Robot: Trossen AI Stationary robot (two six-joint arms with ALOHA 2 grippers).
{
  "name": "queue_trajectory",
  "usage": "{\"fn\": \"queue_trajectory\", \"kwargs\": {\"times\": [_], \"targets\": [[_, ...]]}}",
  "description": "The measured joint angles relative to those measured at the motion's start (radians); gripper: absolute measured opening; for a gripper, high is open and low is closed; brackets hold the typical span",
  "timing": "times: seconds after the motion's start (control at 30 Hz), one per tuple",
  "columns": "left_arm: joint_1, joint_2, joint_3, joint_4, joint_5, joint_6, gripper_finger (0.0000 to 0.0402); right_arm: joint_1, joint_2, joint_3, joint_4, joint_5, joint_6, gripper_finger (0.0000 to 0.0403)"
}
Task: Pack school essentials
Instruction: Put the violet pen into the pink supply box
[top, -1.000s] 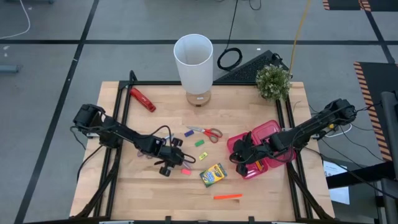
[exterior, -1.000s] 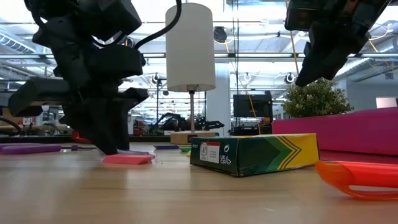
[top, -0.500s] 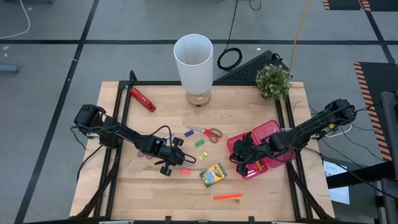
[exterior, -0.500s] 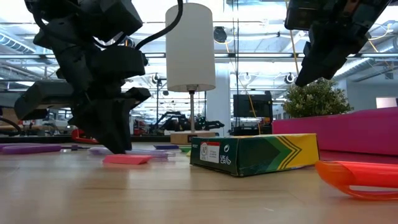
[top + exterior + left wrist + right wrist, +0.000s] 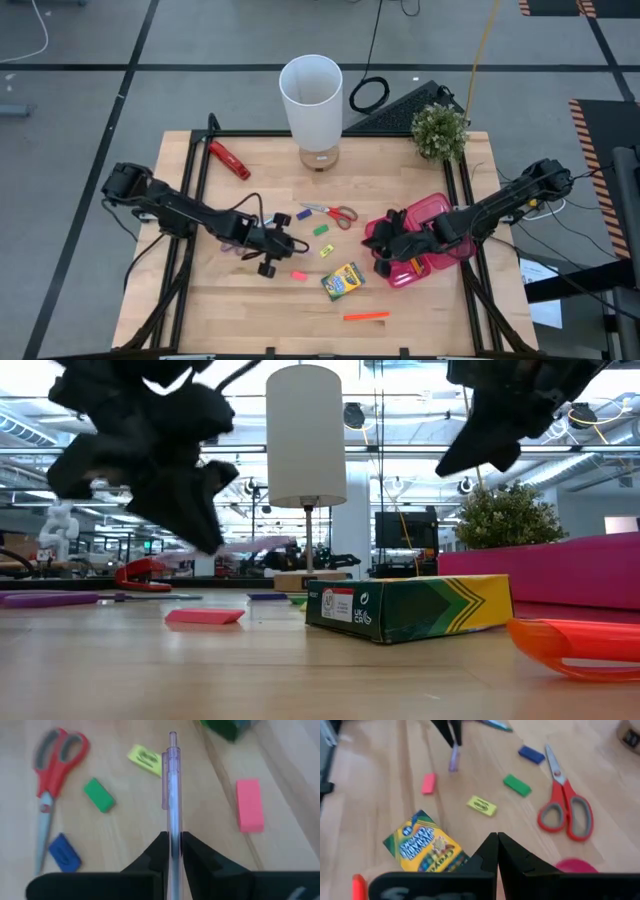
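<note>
My left gripper point(image 5: 268, 244) hangs clear of the wood, fingers clamped on a pale purple pen point(image 5: 172, 805). Beneath and around it lie low items only: pink eraser point(image 5: 298, 275), yellow eraser point(image 5: 326, 250), green eraser point(image 5: 321, 230), blue eraser point(image 5: 282, 218), red-handled scissors point(image 5: 330, 213). Passage above them is free.

Crayon box point(image 5: 343, 281) sits between my two grippers, the tallest thing in that lane. Orange marker point(image 5: 366, 316) lies near the front edge, bare wood around it.

My right gripper point(image 5: 388, 243), fingers pressed together, hovers at the pink case point(image 5: 432, 210), seemingly over its rim. Lamp point(image 5: 312, 100) and plant point(image 5: 439, 130) stand at the back, well apart.
</note>
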Motion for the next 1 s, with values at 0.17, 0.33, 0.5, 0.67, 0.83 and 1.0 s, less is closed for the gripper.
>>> {"fn": "queue_trajectory", "kwargs": {"times": [0.17, 0.33, 0.5, 0.67, 0.83, 1.0], "targets": [[0.000, -0.056, 0.000, 0.010, -0.035, -0.009, 0.0056, 0.000, 0.010, 0.000, 0.109, 0.006, -0.070, 0.0000], [0.000, -0.129, 0.000, 0.069, -0.046, -0.011, 0.0048, 0.000, 0.046, 0.000, 0.244, 0.027, -0.167, 0.0000], [0.000, -0.213, 0.001, 0.165, -0.054, -0.009, 0.0045, 0.000, 0.098, -0.001, 0.392, 0.029, -0.279, 0.0000], [-0.001, -0.276, 0.002, 0.317, -0.069, -0.009, 0.0055, -0.001, 0.180, -0.001, 0.599, 0.026, -0.387, 0.0003], [-0.003, -0.288, 0.001, 0.507, -0.042, -0.004, 0.0052, -0.001, 0.261, 0.000, 0.830, 0.025, -0.496, 0.0026], [-0.011, -0.267, 0.001, 0.687, 0.001, -0.038, 0.0046, -0.001, 0.288, 0.000, 0.967, 0.027, -0.575, 0.0060]]}}
